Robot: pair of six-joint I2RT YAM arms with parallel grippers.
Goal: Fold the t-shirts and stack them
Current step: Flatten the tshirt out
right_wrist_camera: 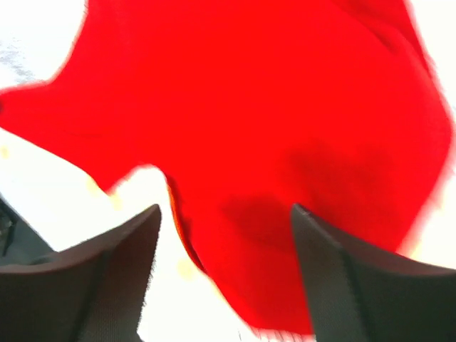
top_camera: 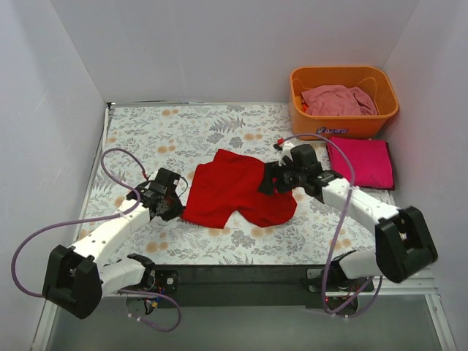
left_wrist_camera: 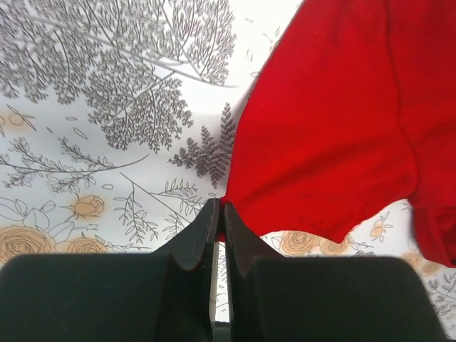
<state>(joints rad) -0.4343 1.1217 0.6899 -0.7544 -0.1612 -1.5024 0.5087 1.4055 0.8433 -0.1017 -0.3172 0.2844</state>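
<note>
The bright red t-shirt (top_camera: 235, 189) lies rumpled in the middle of the floral table; it also shows in the left wrist view (left_wrist_camera: 335, 121) and the right wrist view (right_wrist_camera: 271, 121). My left gripper (top_camera: 178, 202) is shut on the shirt's left edge, a corner of red cloth pinched between the tips (left_wrist_camera: 219, 208). My right gripper (top_camera: 268, 184) is open above the shirt's right side, its fingers wide apart over the cloth (right_wrist_camera: 224, 214). The magenta-pink t-shirt (top_camera: 360, 161) lies folded flat at the right. The dusty pale pink t-shirt (top_camera: 338, 99) is bunched in the orange basket (top_camera: 344, 123).
The basket stands at the back right corner against the white walls. The table's dark front edge (top_camera: 241, 274) runs between the two arm bases. Purple cables (top_camera: 117, 157) loop beside each arm.
</note>
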